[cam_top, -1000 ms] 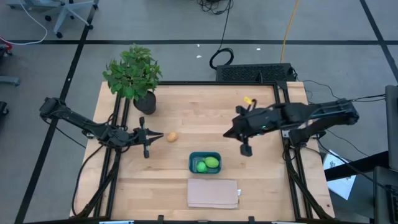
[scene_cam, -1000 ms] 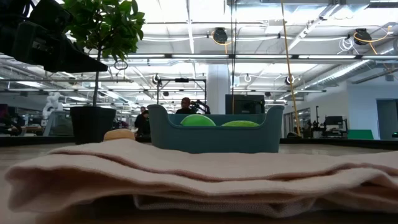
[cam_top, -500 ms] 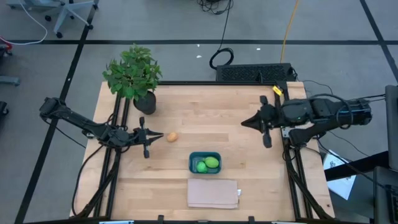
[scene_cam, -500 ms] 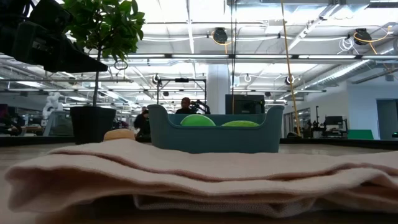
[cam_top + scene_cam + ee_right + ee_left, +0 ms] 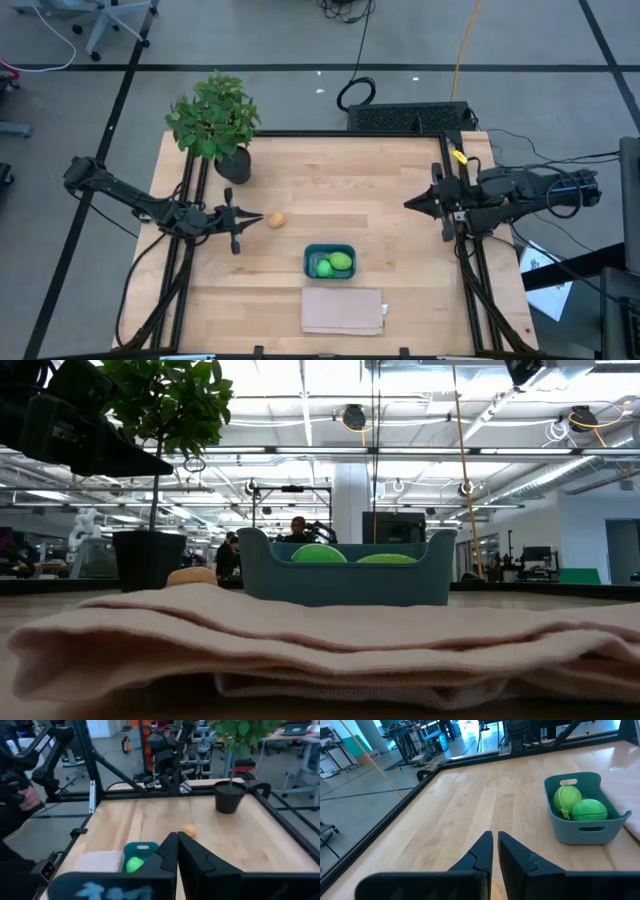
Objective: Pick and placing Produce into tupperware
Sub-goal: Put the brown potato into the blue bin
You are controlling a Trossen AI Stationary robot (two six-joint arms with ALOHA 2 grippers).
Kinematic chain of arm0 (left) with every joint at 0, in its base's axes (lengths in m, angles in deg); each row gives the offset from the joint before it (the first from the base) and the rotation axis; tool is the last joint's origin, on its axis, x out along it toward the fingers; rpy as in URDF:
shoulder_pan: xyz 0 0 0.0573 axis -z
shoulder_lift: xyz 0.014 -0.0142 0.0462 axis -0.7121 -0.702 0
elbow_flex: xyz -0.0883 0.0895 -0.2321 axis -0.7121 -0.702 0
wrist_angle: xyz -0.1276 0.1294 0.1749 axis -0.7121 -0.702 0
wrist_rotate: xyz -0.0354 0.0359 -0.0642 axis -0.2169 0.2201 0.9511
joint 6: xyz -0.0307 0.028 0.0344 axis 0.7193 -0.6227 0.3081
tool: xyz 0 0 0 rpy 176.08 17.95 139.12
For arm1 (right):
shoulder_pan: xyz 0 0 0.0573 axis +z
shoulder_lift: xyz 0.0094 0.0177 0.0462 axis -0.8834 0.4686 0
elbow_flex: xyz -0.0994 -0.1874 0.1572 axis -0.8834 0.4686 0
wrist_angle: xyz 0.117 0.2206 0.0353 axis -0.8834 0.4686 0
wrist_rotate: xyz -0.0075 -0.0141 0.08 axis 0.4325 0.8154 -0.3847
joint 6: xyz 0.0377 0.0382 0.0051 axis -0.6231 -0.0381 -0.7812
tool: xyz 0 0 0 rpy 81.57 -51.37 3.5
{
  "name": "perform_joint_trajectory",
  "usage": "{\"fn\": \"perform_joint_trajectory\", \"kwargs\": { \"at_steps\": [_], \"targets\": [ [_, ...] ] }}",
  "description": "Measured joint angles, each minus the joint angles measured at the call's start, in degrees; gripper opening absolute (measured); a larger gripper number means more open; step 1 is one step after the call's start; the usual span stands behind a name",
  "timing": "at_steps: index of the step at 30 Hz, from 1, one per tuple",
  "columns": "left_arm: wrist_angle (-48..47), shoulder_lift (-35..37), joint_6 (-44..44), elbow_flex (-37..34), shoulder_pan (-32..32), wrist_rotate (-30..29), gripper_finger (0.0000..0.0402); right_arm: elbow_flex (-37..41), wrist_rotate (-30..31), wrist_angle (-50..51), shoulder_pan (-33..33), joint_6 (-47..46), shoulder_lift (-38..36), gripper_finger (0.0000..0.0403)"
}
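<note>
The teal tupperware [image 5: 311, 251] stands on the table at centre front and holds the two green produce items [image 5: 341, 261] [image 5: 324, 267]; they also show in the left wrist view [image 5: 567, 797] [image 5: 590, 810]. The orange-tan item [image 5: 277, 220] lies on the bare wood left of the tupperware. My left gripper [image 5: 261, 218] is shut, level and well above the table, its tips just left of the orange-tan item; they do not touch it. My right gripper [image 5: 408, 204] is shut and empty near the table's right edge, pointing left.
A potted plant [image 5: 215, 122] stands at the far left. A folded beige cloth [image 5: 342, 310] lies at the near edge, just in front of the tupperware. Bare wood lies between the tupperware and my right gripper. People show in the room beyond the table.
My right gripper has drawn back toward the table's right edge, away from the space beside the tupperware, staying shut. The produce and the tupperware have kept still.
</note>
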Motion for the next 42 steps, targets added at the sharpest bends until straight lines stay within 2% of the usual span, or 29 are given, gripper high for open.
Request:
{"fn": "perform_joint_trajectory", "kwargs": {
  "at_steps": [4, 13, 15, 19, 21, 24, 33, 39, 42],
  "targets": [
    [0.04, 0.0, 0.0, 0.0, 0.0, -0.01, 0.0033, 1.25, 4.21, 0.96, -1.42, 0.19, -4.43, 0.0],
    [0.04, 0.0, 0.0, 0.0, 0.0, -0.02, 0.0033, 1.3, 4.16, 6.7, -2.07, 0.06, -11.1, 0.0],
    [0.04, 0.0, 0.0, 0.0, 0.0, -0.02, 0.0033, 1.25, 1.91, 9.97, -2.07, 0.97, -11.51, 0.0],
    [0.04, 0.0, 0.0, 0.0, 0.0, -0.02, 0.0033, 3.46, -7.61, 12.22, -2.04, 4.02, -11.47, 0.0],
    [0.04, 0.0, 0.0, 0.0, 0.0, -0.02, 0.0033, 4.63, -9.09, 11.57, -2.02, 4.44, -11.67, 0.0],
    [0.04, 0.0, 0.0, 0.0, 0.0, -0.02, 0.0033, 5.88, -8.58, 10.55, -2.02, 4.54, -13.02, 0.0],
    [0.04, 0.0, 0.0, 0.0, 0.0, -0.02, 0.0033, 6.31, -0.36, 9.95, -2.02, 4.21, -21.27, 0.0],
    [0.04, 0.0, 0.09, 0.0, 0.0, -0.02, 0.0033, 9.79, -0.52, 10.35, -2.04, 4.21, -26.44, 0.0],
    [0.03, 0.0, 0.14, 0.0, 0.0, -0.02, 0.0033, 12.31, -3.66, 10.24, -2.04, 3.95, -28.3, 0.0]
  ]
}}
